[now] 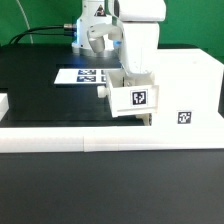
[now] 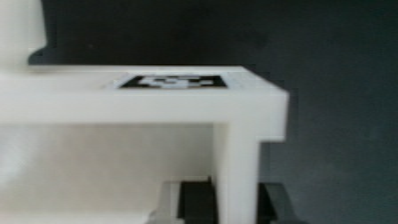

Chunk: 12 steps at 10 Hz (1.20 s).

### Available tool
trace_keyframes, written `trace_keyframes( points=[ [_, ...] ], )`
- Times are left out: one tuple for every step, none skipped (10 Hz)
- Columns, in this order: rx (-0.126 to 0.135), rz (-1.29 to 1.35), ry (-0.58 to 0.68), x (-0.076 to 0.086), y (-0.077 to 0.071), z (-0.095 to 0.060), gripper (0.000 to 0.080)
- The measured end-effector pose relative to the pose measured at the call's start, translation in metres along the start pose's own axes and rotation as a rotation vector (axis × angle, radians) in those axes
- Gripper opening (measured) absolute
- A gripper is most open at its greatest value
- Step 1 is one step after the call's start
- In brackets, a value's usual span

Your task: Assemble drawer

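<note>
My gripper (image 1: 127, 82) hangs from the white arm at the table's middle. It is shut on a thin upright wall of a white drawer part (image 1: 135, 98) that carries a marker tag on its front. In the wrist view the two dark fingers (image 2: 198, 201) press that white wall (image 2: 237, 150) from both sides, and the gripper (image 2: 235, 201) is closed on it. The part's upright face with a tag (image 2: 178, 82) lies beyond. A larger white box with a tag (image 1: 186, 100) stands right beside the held part, on the exterior view's right. I cannot tell if they touch.
The marker board (image 1: 82, 75) lies on the black table in front of the arm's base. A long white rail (image 1: 90, 140) runs along the table's front. A small white piece (image 1: 3, 105) shows at the exterior view's left edge.
</note>
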State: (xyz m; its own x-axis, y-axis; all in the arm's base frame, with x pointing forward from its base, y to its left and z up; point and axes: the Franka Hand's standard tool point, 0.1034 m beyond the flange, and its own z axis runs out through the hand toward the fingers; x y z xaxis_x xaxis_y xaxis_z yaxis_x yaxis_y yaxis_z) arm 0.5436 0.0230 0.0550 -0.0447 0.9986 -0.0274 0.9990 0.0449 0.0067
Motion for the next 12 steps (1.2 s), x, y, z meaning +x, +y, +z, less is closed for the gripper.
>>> trace_keyframes(
  points=[
    [0.002,0.003,0.0,0.0,0.0,0.0,0.0041],
    [0.002,0.004,0.0,-0.001,0.0,0.0,0.0041],
    [0.002,0.011,-0.001,0.0,0.0,-0.001,0.0125],
    [0.001,0.023,-0.003,0.001,0.0,-0.004,0.0293],
    [0.005,0.025,-0.007,0.001,0.0,-0.009,0.0293],
    [0.006,0.027,-0.012,0.001,0.001,-0.017,0.0483],
    [0.006,0.028,-0.018,0.001,0.002,-0.025,0.0594],
    [0.004,0.028,-0.022,0.0,0.003,-0.031,0.0633],
    [0.002,0.026,-0.028,-0.005,0.004,-0.039,0.0633],
    [-0.005,0.032,-0.035,-0.013,0.006,-0.048,0.0646],
    [-0.011,0.031,-0.042,-0.024,0.007,-0.058,0.0646],
    [-0.016,0.009,-0.047,-0.037,0.008,-0.064,0.0649]
  ],
)
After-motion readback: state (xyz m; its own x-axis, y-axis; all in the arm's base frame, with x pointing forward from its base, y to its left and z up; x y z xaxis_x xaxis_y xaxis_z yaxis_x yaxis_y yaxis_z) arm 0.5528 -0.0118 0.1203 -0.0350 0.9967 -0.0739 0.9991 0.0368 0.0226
